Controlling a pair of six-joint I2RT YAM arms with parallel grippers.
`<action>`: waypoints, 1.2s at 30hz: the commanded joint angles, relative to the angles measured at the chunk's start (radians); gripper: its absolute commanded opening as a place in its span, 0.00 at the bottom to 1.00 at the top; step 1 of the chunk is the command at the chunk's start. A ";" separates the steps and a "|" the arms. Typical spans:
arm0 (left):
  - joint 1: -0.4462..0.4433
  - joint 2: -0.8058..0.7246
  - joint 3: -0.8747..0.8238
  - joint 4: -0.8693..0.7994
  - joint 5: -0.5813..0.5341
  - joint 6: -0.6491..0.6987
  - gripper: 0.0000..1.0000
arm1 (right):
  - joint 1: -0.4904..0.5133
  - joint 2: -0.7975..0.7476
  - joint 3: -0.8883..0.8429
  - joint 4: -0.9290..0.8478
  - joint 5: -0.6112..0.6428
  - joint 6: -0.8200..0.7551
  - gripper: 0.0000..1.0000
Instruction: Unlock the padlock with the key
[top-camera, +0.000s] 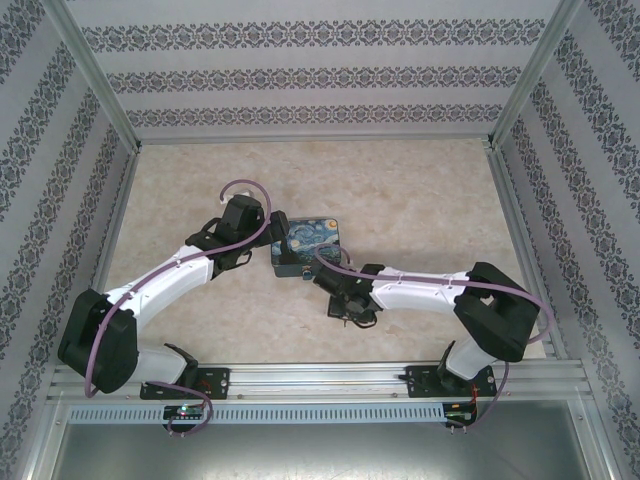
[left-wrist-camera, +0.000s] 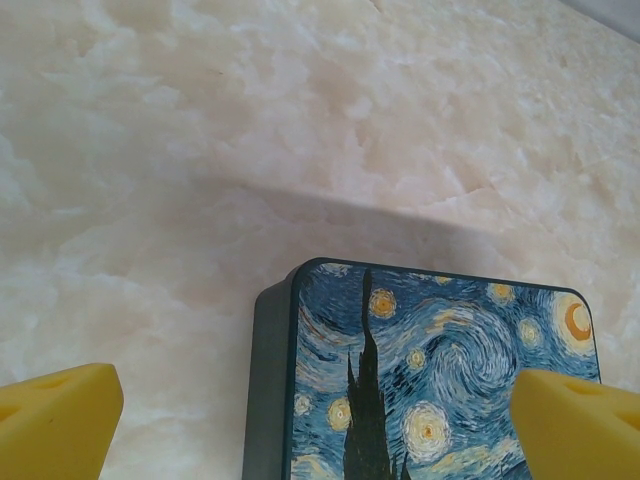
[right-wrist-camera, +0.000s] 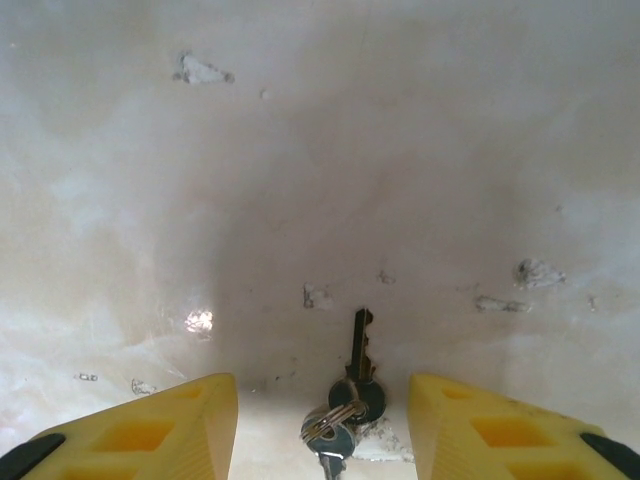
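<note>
Marbled beige tabletop (top-camera: 420, 200), patterned walls (top-camera: 300, 80); your left hand (left-wrist-camera: 315, 385) gapes over the box (left-wrist-camera: 440, 340), right hand (right-wrist-camera: 322, 385) straddles the key (right-wrist-camera: 358, 350), unclenched.

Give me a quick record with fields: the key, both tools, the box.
key: flat on the table, on a ring with a second key, blade pointing away from the right tool
right tool: open, low, one finger on each side of the key, not touching it
left tool: open wide, above the painted box
painted box: on the table, print side up
</note>
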 joint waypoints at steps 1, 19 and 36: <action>0.009 -0.013 -0.011 -0.010 0.016 -0.007 0.99 | 0.023 0.029 0.014 -0.031 0.029 0.031 0.48; 0.009 -0.008 -0.018 -0.008 0.030 -0.014 0.99 | 0.005 0.069 -0.051 0.056 0.017 0.039 0.30; 0.009 0.022 -0.006 -0.012 0.041 -0.033 0.99 | -0.134 -0.097 -0.158 0.173 -0.041 -0.206 0.00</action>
